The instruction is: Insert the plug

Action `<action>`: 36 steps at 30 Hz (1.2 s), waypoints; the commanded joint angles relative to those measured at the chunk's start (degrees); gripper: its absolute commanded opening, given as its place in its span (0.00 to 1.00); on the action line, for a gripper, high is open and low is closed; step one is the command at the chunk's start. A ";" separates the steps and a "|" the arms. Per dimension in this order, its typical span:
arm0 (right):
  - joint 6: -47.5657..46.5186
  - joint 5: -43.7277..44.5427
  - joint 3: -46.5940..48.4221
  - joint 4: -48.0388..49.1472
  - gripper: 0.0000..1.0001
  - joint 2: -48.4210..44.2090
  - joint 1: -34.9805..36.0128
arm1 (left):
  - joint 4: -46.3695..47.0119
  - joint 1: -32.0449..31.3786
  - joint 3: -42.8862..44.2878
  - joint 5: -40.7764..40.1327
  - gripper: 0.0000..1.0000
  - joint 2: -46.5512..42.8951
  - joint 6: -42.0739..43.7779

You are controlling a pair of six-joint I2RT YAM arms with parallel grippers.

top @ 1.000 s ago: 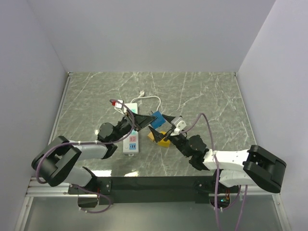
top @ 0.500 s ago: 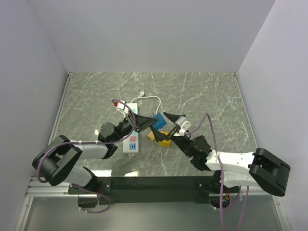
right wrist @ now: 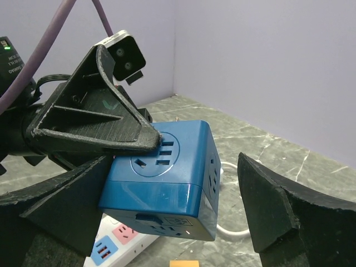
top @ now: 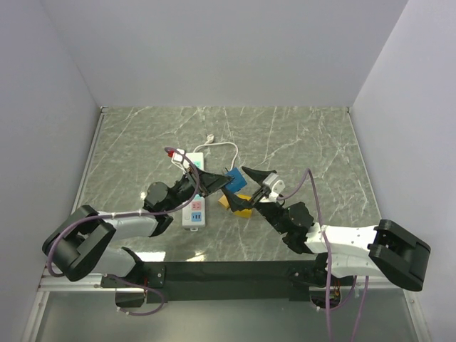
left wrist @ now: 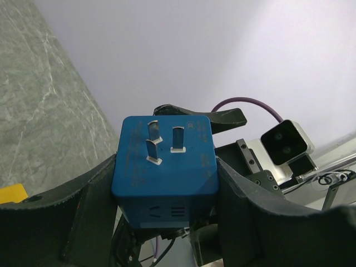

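The left gripper (left wrist: 165, 183) pinched the blue plug cube (right wrist: 161, 172) by its sides. The right gripper (right wrist: 175, 178) stood spread wide around it, apparently not touching.

We log the plug cube (left wrist: 164, 150) between the left gripper (left wrist: 165, 169) fingers, with the right gripper (top: 234, 180) fingers flanking it. The power strip (top: 194, 208) lies on the table (top: 306, 142) beneath the left gripper, and a block (top: 239, 206) beneath the right.

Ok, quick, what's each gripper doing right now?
Left gripper: closed, holding the blue cube plug.
Right gripper: open, spread wide either side of that plug, not gripping it.
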 commanded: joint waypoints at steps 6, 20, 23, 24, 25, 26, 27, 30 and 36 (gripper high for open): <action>-0.14 2.04 -0.27 25.26 0.97 -1.18 -0.67 | 20.67 -0.15 -0.85 1.46 0.00 -3.34 0.96; -4.88 5.46 -1.41 14.46 0.98 -5.30 -0.67 | 18.21 -0.24 -1.46 1.29 0.00 -6.49 1.84; -6.38 5.82 -2.46 13.06 0.98 -6.80 -0.67 | 16.37 -0.15 -1.90 0.76 0.00 -8.25 2.72; -6.81 5.30 -2.47 12.00 0.98 -7.93 -0.67 | 16.01 -0.15 -1.99 0.58 0.00 -8.61 2.90; -6.91 4.25 -2.38 10.86 0.98 -8.47 -0.67 | 15.92 -0.15 -1.99 0.58 0.01 -8.87 2.90; -6.99 2.58 -1.95 8.76 0.98 -8.73 -0.76 | 15.92 -0.15 -1.99 0.76 0.00 -8.96 2.90; -7.26 1.70 -1.77 8.04 0.98 -8.82 -0.67 | 16.01 -0.15 -1.64 1.28 0.00 -8.87 2.81; -8.39 -0.07 -1.50 7.24 0.98 -7.95 -0.67 | 16.36 -0.15 -1.20 1.99 0.00 -8.61 2.02; -11.21 -4.11 -0.36 5.22 0.99 -6.72 -0.67 | 10.32 -0.24 0.56 4.35 0.01 -10.80 3.33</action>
